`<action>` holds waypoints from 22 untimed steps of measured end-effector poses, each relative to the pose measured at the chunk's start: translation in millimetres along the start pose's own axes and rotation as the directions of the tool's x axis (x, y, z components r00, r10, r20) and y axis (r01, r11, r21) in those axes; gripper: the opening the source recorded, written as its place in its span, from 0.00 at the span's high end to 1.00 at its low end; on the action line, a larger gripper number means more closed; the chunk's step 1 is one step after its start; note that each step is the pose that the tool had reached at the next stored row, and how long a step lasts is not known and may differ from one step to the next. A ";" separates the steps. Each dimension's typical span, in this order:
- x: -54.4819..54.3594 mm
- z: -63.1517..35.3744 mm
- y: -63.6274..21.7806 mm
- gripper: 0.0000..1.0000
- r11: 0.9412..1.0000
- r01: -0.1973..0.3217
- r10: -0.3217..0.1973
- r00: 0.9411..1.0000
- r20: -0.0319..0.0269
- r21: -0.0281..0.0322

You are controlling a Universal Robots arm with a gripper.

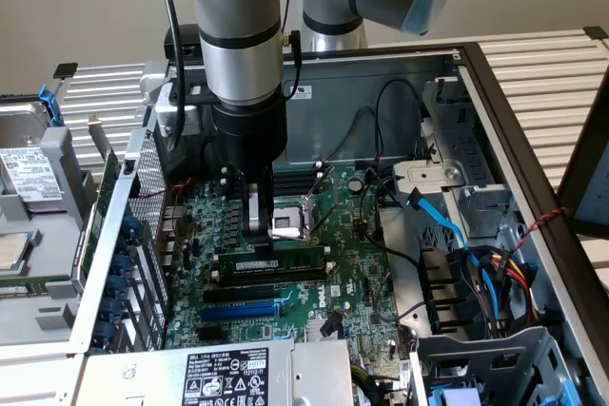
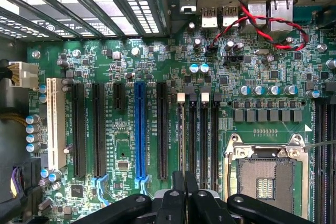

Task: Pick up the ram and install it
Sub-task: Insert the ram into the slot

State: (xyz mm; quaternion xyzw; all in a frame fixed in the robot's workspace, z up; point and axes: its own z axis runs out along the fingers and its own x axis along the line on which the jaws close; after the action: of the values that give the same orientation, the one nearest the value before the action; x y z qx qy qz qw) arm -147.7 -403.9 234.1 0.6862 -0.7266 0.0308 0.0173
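Thin green ram (image 1: pixel 290 261) stick, matte black hand (image 1: pixel 259 238) closed

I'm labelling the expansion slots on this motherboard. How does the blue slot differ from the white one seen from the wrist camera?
Colour: the blue slot is bright blue, while the white slot is cream-white.
Width: the white slot is broader and the blue slot is slimmer.
Neighbours: the blue slot has black slots on both sides, while the white slot stands outermost, at the edge of the motherboard.
Both are long, empty and run parallel.
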 end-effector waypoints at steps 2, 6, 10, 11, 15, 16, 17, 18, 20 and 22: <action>0.0 0.1 0.0 0.88 1.000 0.000 0.000 1.000 0.000 0.000; 0.0 0.3 0.0 0.88 1.000 0.000 0.000 1.000 0.000 0.000; 0.0 0.5 0.0 0.88 1.000 0.000 0.000 1.000 0.000 0.000; 0.0 0.5 0.0 0.88 1.000 0.000 0.000 1.000 0.000 0.000; 0.0 0.5 0.0 0.88 1.000 0.000 0.000 1.000 0.000 0.000; 0.0 0.5 0.0 0.88 1.000 0.000 0.000 1.000 0.000 0.000; 0.0 0.5 0.0 0.88 1.000 0.000 0.000 1.000 0.000 0.000; 0.0 0.5 0.0 0.87 1.000 0.000 0.000 1.000 0.000 0.000; 0.0 0.5 0.0 0.80 1.000 0.000 0.000 1.000 0.000 0.000; 0.0 0.5 0.0 0.74 1.000 0.000 0.000 1.000 0.000 0.000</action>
State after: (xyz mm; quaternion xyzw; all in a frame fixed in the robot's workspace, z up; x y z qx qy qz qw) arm -147.7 -403.9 233.6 0.6862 -0.7265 0.0307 0.0174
